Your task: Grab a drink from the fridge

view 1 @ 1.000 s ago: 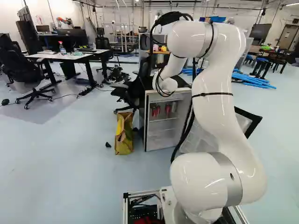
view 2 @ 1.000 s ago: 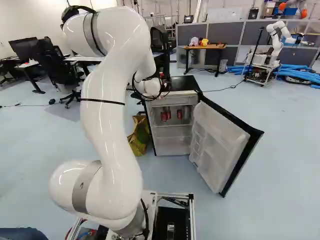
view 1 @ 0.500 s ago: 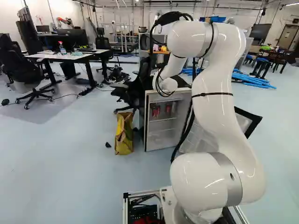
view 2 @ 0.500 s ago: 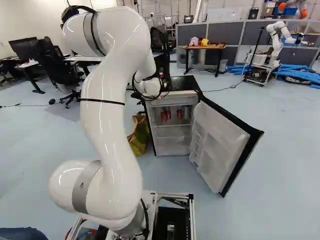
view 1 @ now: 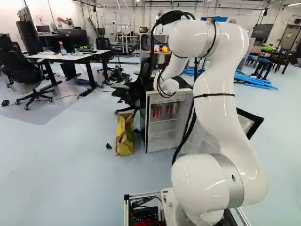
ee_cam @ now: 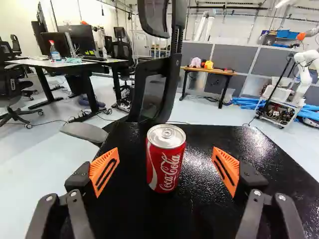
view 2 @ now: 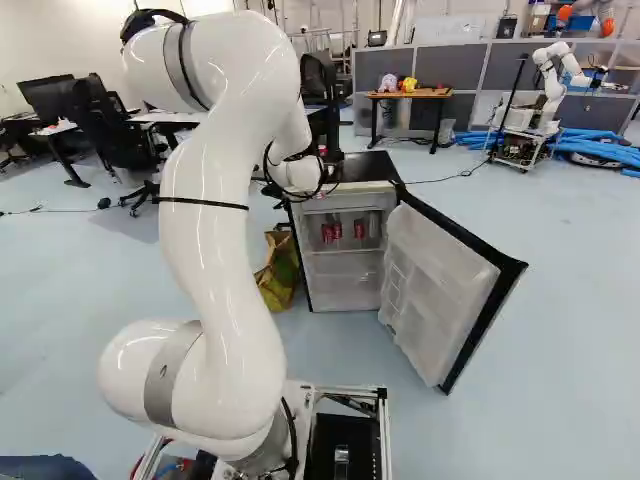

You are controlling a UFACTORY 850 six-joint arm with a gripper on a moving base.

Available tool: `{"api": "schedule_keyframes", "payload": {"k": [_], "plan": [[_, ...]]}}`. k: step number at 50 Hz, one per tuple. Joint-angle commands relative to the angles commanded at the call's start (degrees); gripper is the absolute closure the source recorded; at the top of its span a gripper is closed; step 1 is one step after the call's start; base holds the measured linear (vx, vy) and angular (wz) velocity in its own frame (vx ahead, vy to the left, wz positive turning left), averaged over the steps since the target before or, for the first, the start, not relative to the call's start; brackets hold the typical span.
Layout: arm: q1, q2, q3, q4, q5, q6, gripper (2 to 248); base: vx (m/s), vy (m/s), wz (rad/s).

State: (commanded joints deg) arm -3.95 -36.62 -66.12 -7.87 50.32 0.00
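Two fingers stand wide apart on your tool (view 2: 328,172), their orange pads (ee_cam: 104,172) facing each other with a gap on either side of the red can (ee_cam: 166,159), so your grip is empty. You have that can upright between and slightly ahead of the pads, silver lid up, standing on the black top (ee_cam: 214,144) of the fridge (view 2: 345,285). In your right base view, the fridge door (view 2: 435,285) hangs open to the right, and more red cans (view 2: 331,232) stand on an upper shelf inside. You can see a paper bag (view 1: 124,136) on the floor beside the fridge. Past the black top, your wrist view shows an office chair (ee_cam: 157,89) close behind, then another robot (ee_cam: 302,79) farther off.
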Motion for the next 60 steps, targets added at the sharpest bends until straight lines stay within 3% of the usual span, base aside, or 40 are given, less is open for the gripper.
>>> {"api": "schedule_keyframes", "payload": {"k": [40, 60], "plan": [[-0.56, 11.01, 13.74, 0.0, -0.1, 0.0, 3, 0.0, 0.0, 0.0], [-2.45, 17.97, 19.61, 0.73, -5.07, 0.0, 3, 0.0, 0.0, 0.0]]}}
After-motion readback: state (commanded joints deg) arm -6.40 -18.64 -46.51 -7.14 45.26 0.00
